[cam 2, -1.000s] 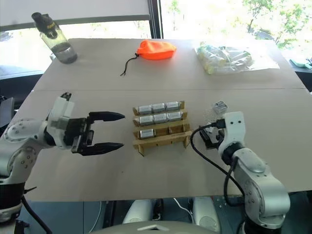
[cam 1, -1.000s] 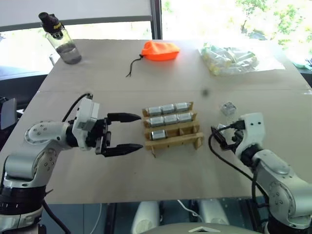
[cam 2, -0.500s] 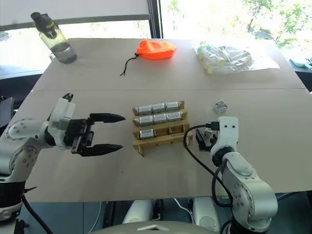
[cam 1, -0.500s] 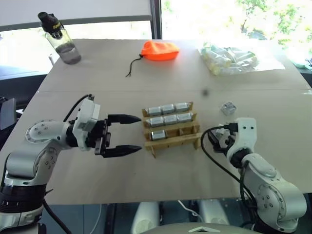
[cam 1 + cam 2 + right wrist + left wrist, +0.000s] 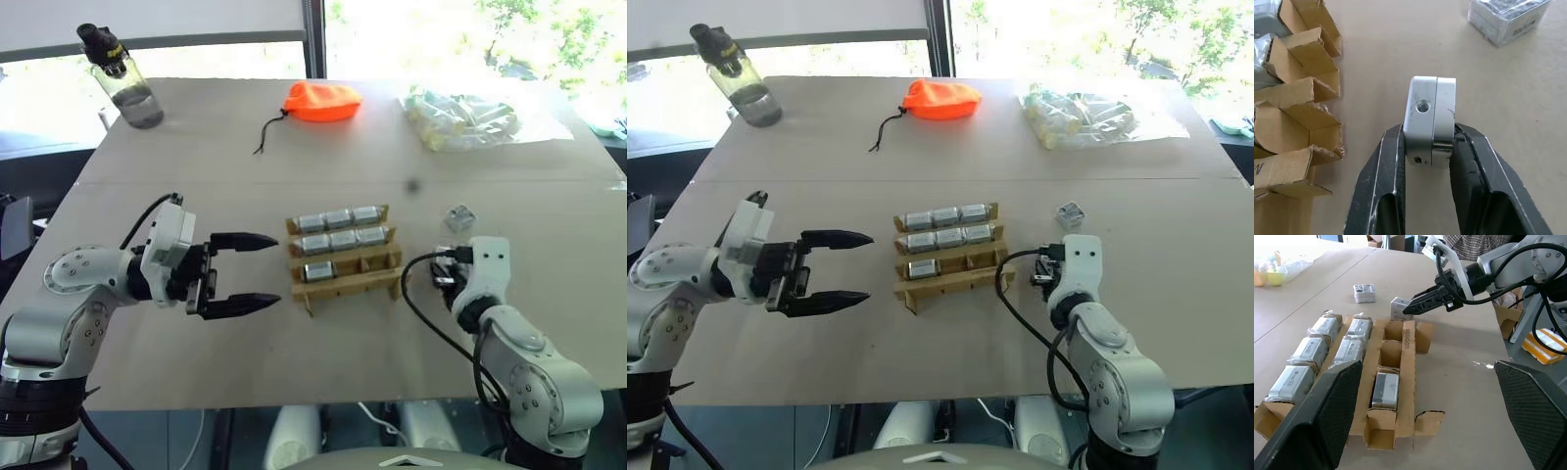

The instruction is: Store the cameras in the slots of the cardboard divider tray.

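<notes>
On the beige tabletop (image 5: 294,127), right of the light-brown cardboard divider tray (image 5: 345,258), the right gripper (image 5: 1427,147) is clamping a small silver-grey metal camera block (image 5: 1430,120) by its flat sides; probably rigid, slippery. The left gripper (image 5: 257,270) is hovering wide open, empty.

My two black fingers (image 5: 1312,416) stand wide apart just short of the cardboard divider tray (image 5: 1408,340) on the desk (image 5: 1469,396). Seven cameras (image 5: 1385,389) fill its slots, six of them wrapped. Beyond the tray, my right pincer (image 5: 1406,309) pinches a bare camera (image 5: 1399,308). Another wrapped camera (image 5: 1364,293) lies further off.
</notes>
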Motion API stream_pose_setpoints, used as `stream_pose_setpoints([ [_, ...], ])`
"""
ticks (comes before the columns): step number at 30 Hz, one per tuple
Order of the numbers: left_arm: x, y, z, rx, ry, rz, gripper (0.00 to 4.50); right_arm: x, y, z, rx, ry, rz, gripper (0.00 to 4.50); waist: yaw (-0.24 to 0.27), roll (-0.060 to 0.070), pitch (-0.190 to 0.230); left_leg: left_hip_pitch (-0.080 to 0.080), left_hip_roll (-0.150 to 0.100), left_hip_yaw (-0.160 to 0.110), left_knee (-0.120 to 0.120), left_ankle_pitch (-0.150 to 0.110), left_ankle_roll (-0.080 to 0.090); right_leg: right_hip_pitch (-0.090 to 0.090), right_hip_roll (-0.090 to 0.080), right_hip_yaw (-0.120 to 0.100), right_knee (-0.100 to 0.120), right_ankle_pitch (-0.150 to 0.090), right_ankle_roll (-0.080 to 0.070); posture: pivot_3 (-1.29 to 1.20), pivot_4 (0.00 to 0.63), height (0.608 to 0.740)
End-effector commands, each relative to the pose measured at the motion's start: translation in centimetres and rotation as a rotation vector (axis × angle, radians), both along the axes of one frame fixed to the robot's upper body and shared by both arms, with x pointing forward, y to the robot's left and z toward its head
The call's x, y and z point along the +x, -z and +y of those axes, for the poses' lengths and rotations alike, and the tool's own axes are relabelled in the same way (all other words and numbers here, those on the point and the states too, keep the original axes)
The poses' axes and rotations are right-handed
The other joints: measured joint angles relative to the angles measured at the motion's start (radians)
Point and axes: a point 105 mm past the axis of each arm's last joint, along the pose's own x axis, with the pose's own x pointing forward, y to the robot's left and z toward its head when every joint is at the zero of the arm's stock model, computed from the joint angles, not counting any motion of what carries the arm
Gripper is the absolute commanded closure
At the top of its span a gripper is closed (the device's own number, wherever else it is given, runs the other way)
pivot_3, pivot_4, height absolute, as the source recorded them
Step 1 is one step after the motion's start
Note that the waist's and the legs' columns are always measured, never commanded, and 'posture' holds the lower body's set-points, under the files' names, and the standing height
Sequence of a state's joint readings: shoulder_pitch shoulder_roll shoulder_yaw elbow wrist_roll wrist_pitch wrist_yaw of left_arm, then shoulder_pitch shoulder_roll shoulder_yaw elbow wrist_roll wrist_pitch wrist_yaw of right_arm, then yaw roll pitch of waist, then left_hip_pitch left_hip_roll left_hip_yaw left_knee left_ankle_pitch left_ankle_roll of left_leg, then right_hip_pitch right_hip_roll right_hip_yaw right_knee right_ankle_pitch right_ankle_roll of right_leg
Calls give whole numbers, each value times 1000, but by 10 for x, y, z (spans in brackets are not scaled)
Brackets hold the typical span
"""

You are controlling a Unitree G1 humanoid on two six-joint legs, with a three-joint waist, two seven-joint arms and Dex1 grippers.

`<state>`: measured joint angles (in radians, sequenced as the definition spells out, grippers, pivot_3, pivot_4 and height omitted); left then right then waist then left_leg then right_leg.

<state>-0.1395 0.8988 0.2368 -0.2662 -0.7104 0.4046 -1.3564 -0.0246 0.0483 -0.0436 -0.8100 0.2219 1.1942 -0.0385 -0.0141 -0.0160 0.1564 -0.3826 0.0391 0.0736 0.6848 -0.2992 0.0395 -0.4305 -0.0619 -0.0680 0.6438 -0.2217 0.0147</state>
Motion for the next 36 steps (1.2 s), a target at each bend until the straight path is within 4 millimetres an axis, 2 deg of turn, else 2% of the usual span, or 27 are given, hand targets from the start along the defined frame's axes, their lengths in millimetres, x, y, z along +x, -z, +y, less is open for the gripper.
stream_pose_setpoints([
  [1,-4,-12,0,3,14,-58,0,0,-9,1,-2,-2,-49,3797,0,0,0,0,0,0,0,0,0,0,0,0,0,0,0,0,150,726],
  [10,-5,-11,-1,-2,15,-57,0,3,-19,-4,-88,-89,-110,3797,0,0,0,0,0,0,0,0,0,0,0,0,0,0,0,0,150,726],
  [15,-7,-10,-2,-7,5,-65,0,10,-34,4,-143,-303,-229,3797,0,0,0,0,0,0,0,0,0,0,0,0,0,0,0,0,150,726],
  [18,-9,-9,1,-9,-25,-74,0,13,-59,26,-151,-555,-381,3797,-3,0,1,0,0,1,0,0,0,0,1,1,0,0,0,0,150,726],
  [21,-10,-6,6,3,-70,-87,0,11,-69,49,-138,-786,-449,3797,-3,0,1,1,0,1,0,0,1,0,1,1,0,0,0,0,150,726],
  [23,-12,-6,7,1,-92,-91,0,2,-77,64,-133,-1023,-490,3797,0,0,1,1,1,0,0,0,1,0,2,0,0,0,0,0,150,726],
  [25,-16,-5,8,-2,-102,-89,0,-10,-77,71,-147,-1287,-469,3797,2,0,1,0,1,0,0,0,1,0,2,0,-1,0,0,0,150,726],
  [26,-18,-5,8,-1,-107,-88,0,-10,-76,70,-168,-1370,-460,3797,3,0,1,0,1,0,0,0,1,0,1,0,-1,0,0,0,150,726],
  [30,-26,-5,8,2,-123,-89,0,-2,-70,69,-268,-1600,-437,3797,4,-1,1,-1,0,0,1,-2,3,1,0,0,-2,0,0,0,150,726],
  [36,-36,-7,11,19,-144,-88,0,17,-66,76,-382,-1770,-425,3797,1,0,1,0,0,0,1,-1,3,0,-1,0,-1,0,0,0,150,726],
])
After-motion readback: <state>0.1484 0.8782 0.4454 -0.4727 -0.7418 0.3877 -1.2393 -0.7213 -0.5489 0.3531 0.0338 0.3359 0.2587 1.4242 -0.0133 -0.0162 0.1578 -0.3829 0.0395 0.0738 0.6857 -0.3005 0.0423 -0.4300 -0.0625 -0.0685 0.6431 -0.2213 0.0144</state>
